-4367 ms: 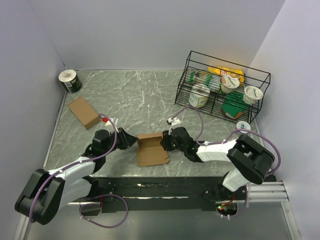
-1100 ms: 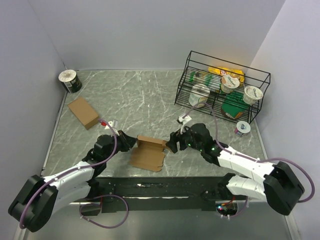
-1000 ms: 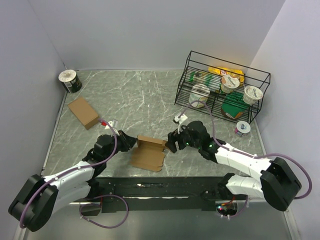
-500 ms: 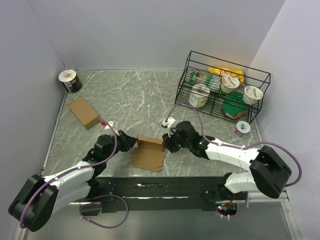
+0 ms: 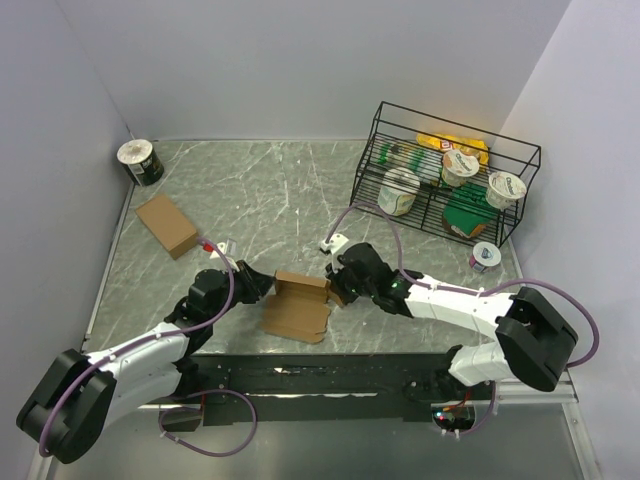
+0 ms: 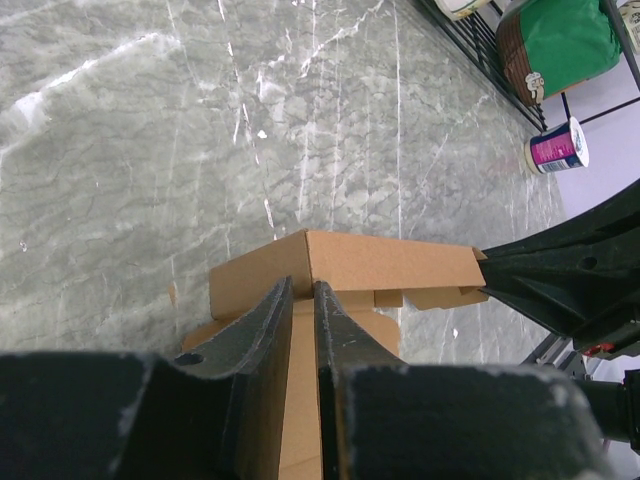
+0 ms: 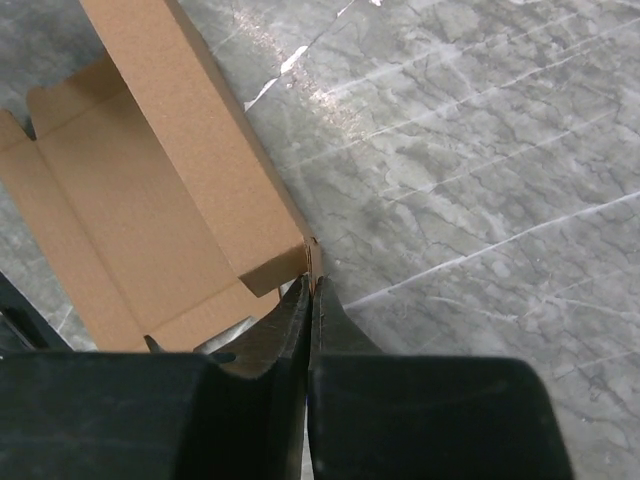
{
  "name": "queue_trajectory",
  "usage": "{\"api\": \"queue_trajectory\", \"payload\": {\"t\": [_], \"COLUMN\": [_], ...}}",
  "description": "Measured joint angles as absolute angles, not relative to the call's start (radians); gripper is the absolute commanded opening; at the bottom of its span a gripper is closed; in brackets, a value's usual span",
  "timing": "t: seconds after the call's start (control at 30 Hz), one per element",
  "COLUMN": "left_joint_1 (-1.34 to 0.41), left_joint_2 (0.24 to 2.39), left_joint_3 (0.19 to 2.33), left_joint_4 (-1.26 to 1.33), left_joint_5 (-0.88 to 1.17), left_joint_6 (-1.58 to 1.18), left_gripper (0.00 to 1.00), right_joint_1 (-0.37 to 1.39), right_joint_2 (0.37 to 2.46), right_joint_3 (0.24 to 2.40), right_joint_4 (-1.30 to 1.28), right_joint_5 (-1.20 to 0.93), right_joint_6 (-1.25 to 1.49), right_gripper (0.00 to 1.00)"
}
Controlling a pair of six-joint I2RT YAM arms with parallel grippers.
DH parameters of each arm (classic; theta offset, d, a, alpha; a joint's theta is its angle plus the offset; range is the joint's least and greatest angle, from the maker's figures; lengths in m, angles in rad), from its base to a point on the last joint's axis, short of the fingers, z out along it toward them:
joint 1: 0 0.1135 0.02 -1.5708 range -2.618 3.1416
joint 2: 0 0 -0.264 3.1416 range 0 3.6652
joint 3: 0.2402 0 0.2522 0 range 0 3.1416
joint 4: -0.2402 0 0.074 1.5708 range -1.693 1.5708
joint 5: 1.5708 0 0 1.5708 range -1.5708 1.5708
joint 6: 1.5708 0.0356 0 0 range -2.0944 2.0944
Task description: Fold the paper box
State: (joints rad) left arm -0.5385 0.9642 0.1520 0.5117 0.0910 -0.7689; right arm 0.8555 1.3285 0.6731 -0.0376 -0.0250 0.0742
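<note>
Right, the paper box [image 5: 297,305] sits half-formed on the counter [image 5: 260,190], well apart from the wire rack [image 5: 460,127], off towards its near-left. One long wall is raised and the base panel lies flat.

My left end effector [image 5: 262,285] is at the box end away from the rack. Its fingers [image 6: 255,325] are clamped on the raised wall at that corner (the wrist view shows the cardboard edge running straight into the slit between them). I read that as an anchor that stops the box sliding or spinning while the other arm works.

My right end effector [image 5: 333,290] comes in from the rack side, jaws brought together on the thin end tab at the wall's rack-side corner. That cardboard is seen edge-on, so I think it is pinched rather than merely touched, but I can't swear to it.

Gripping both ends of the same wall makes sense: the wall stands upright while the tab is turned inward. I'd judge the fold early to middling, with the flaps open and nothing tucked. The risk is creasing the tab off its score line.
</note>
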Motion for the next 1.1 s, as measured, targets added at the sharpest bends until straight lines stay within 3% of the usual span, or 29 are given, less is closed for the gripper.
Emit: {"api": "queue_trajectory", "payload": {"t": [0.83,0.9,0.93,0.97,1.03,1.07,1.1], "left_joint_1": [-0.592,-0.595,-0.597,-0.598,-0.605,-0.608,-0.611], "left_joint_2": [1.035,1.045,1.045,1.044,1.038,1.03,1.019], "left_joint_3": [0.117,0.113,0.109,0.106,0.103,0.101,0.101], "left_joint_4": [0.669,0.687,0.692,0.694,0.674,0.657,0.639], "left_joint_5": [0.062,0.064,0.064,0.065,0.072,0.074,0.074], "left_joint_6": [-0.822,-0.831,-0.835,-0.835,-0.84,-0.836,-0.833], "left_gripper": [0.18,0.27,0.37,0.54,0.68,0.8,0.84], "right_joint_1": [0.932,0.934,0.934,0.935,0.938,0.94,0.943], "right_joint_2": [1.454,1.454,1.454,1.454,1.453,1.452,1.45], "right_joint_3": [0.832,0.832,0.832,0.831,0.825,0.822,0.816], "right_joint_4": [-0.189,-0.191,-0.189,-0.186,-0.173,-0.166,-0.157], "right_joint_5": [0.273,0.292,0.299,0.305,0.31,0.31,0.311], "right_joint_6": [0.313,0.329,0.332,0.332,0.327,0.321,0.311], "right_gripper": [0.03,0.03,0.03,0.02,0.01,0.0,0.0]}}
